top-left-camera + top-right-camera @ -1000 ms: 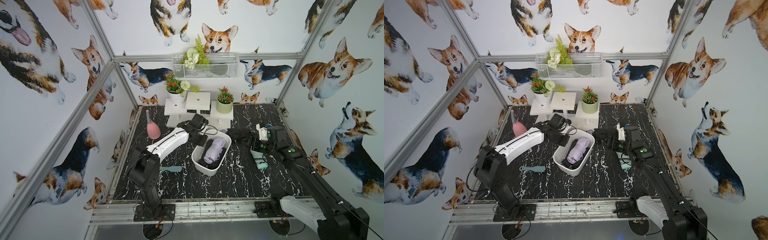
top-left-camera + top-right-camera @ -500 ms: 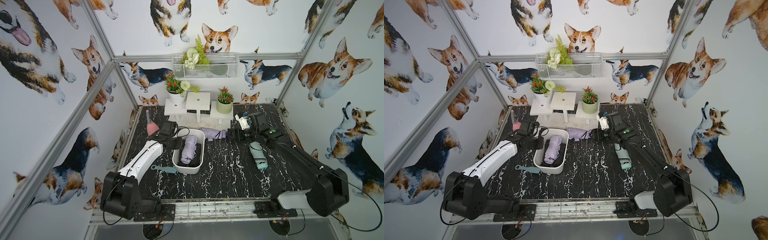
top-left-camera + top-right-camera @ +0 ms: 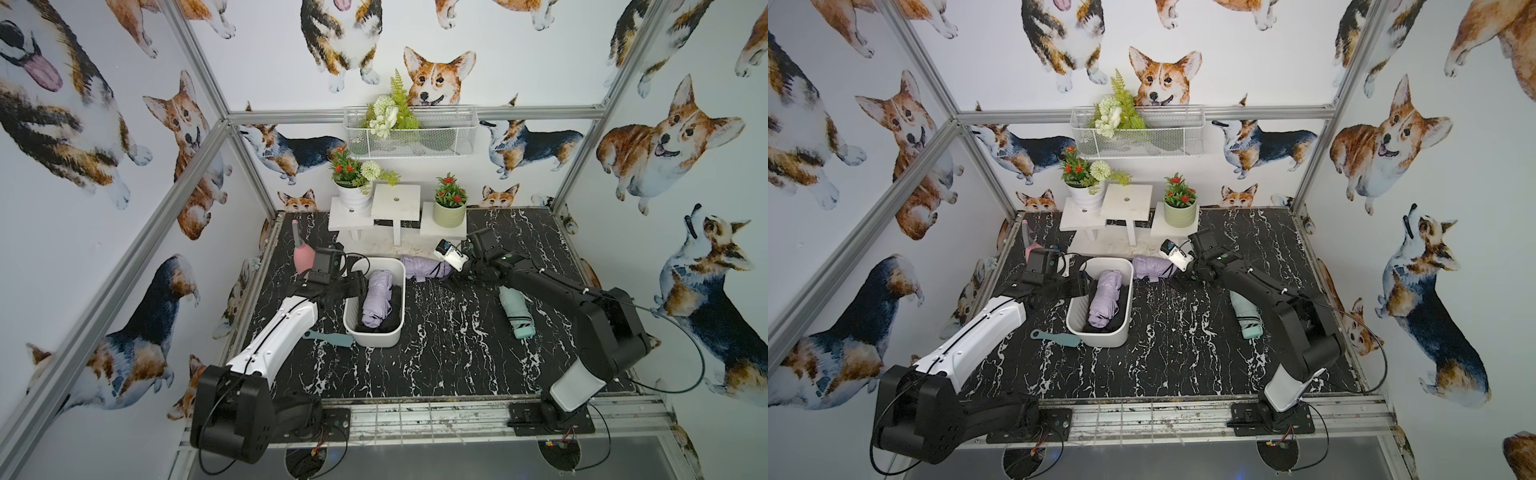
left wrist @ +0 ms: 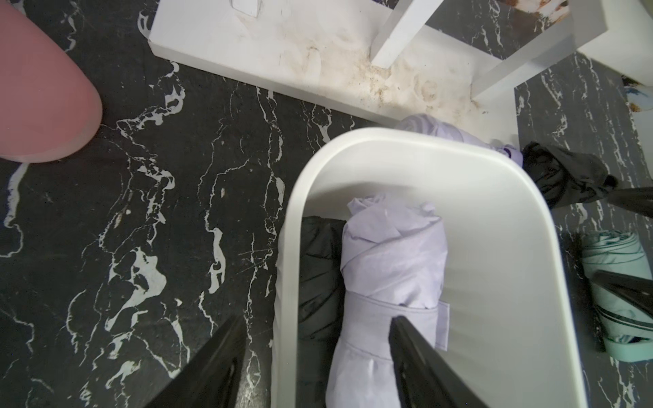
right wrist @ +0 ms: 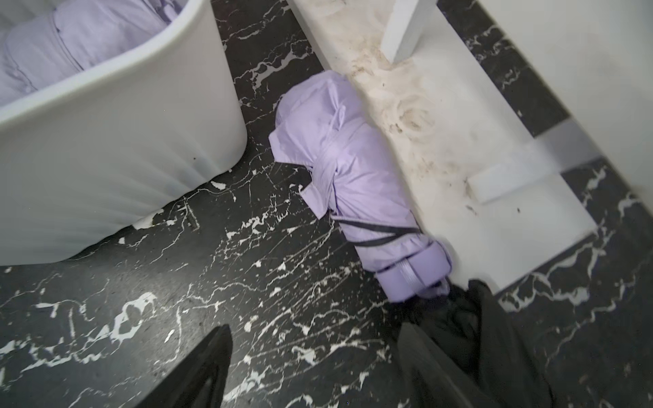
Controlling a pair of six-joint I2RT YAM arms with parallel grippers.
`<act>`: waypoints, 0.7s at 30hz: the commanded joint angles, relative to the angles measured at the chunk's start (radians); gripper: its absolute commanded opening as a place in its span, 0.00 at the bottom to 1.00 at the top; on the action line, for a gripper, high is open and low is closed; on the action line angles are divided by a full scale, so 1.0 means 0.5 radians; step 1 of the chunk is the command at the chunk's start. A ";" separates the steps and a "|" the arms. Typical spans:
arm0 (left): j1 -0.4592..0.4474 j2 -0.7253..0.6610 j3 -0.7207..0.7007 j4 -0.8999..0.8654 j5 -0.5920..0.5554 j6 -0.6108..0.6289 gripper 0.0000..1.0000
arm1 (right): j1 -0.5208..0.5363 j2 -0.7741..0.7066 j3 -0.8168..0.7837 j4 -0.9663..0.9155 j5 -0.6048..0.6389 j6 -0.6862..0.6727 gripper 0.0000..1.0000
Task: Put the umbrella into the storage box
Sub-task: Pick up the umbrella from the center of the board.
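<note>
Right wrist view: right hand (image 5: 314, 330) apart, lilac umbrella (image 5: 353, 183) lying along white stand (image 5: 459, 159), storage box (image 5: 106, 159) beside.

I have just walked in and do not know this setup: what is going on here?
A two-armed robot is packing folded umbrellas into a white plastic storage box. One lilac fabric umbrella already lies inside, with a black umbrella. The left gripper is open, astride the box's wall. The right gripper, also open, hovers by a second lilac umbrella on the black marble table. A mint-green umbrella lies there too.
</note>
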 commanded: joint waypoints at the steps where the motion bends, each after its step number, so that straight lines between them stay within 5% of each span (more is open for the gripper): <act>1: 0.001 -0.090 -0.084 0.130 -0.004 -0.085 0.75 | 0.060 0.150 0.128 0.064 0.201 -0.312 0.81; 21: 0.001 -0.202 -0.218 0.245 -0.050 -0.114 0.76 | 0.188 0.634 0.441 0.381 0.475 -0.360 0.85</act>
